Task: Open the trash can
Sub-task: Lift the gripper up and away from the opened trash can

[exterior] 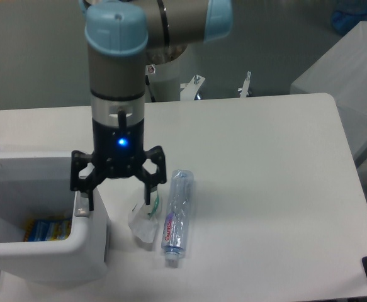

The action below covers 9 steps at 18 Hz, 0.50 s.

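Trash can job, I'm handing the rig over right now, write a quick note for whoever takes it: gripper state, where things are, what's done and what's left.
Gripper: open, holding nothing, one finger right at the grey button strip on the bin's right rim; contact cannot be judged.
Trash can: front left of the table, lid no longer covering it, interior visible with a blue and yellow item inside.
Beside it: crumpled wrapper and clear bottle lying on the table, both untouched.
Done: the can is open.
Left: probably only lifting the arm clear of the rim.
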### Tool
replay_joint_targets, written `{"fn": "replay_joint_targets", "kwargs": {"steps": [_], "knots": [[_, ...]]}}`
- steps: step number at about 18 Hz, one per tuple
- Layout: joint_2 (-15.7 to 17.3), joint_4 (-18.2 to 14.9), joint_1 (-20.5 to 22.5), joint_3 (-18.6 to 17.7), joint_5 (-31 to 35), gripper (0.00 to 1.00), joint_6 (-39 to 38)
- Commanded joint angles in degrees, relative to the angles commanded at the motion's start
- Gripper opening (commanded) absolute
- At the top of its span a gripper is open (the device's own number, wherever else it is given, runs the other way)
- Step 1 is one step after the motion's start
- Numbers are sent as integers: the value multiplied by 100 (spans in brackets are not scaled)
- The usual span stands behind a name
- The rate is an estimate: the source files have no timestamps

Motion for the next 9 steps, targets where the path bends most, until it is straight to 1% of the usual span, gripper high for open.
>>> {"fn": "replay_joint_targets", "kwargs": {"steps": [2,5,6,9], "knots": [[26,-44,220,9,17,100,614],[97,-105,528,-87,193,100,1572],[106,-175,650,-122,202,100,1871],[141,-815,897,-123,307,100,3074]]}}
